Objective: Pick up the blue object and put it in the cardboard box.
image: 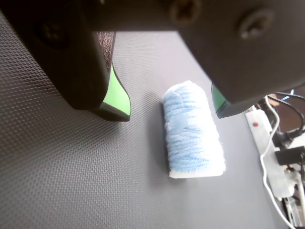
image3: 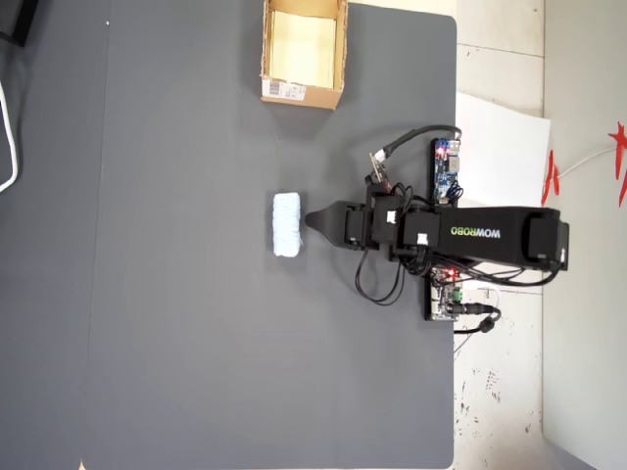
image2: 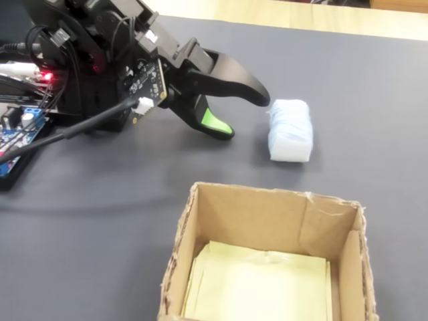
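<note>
The blue object (image: 193,133) is a pale blue-white fuzzy oblong lying on the dark mat. In the wrist view it sits just ahead of my gripper (image: 170,114), nearer the right jaw. The jaws stand wide apart with green pads showing and nothing between them. In the fixed view the gripper (image2: 242,115) hovers low, just left of the blue object (image2: 289,130), not touching it. The overhead view shows the gripper (image3: 312,220) tip right beside the blue object (image3: 287,224). The cardboard box (image2: 267,200) stands open with a pale yellow inside, at the mat's top edge in the overhead view (image3: 313,95).
Circuit boards (image3: 447,168) and loose cables (image2: 40,73) sit by the arm's base. A white power strip (image: 262,138) with cords lies off the mat's edge in the wrist view. A white sheet (image3: 500,137) lies beyond the mat.
</note>
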Available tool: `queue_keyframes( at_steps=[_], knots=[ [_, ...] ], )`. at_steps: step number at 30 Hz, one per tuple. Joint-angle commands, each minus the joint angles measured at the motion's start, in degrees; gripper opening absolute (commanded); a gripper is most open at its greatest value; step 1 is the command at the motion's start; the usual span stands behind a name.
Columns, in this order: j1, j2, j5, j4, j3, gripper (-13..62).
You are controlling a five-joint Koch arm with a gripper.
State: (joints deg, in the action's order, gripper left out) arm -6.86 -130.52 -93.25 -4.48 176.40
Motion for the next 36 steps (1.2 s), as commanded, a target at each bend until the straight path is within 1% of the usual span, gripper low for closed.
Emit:
queue_keyframes(
  at_steps=[1, 12, 16, 21, 27, 31, 33, 36],
  knots=[
    [0.18, -4.66, -1.67, 1.14, 2.29, 33.9],
    [4.22, -4.22, -2.02, 1.76, 0.44, 33.8],
    [5.36, -2.37, -2.02, 5.27, -2.64, 33.8],
    [5.36, 1.23, -1.93, 15.29, -10.11, 33.8],
    [5.80, 4.75, -1.67, 20.92, -17.93, 33.8],
    [6.24, 8.26, -1.41, 28.30, -27.07, 33.7],
    [6.33, 9.84, -1.32, 35.77, -32.34, 33.7],
    [6.42, 12.13, -1.05, 39.55, -36.30, 33.7]
  ],
)
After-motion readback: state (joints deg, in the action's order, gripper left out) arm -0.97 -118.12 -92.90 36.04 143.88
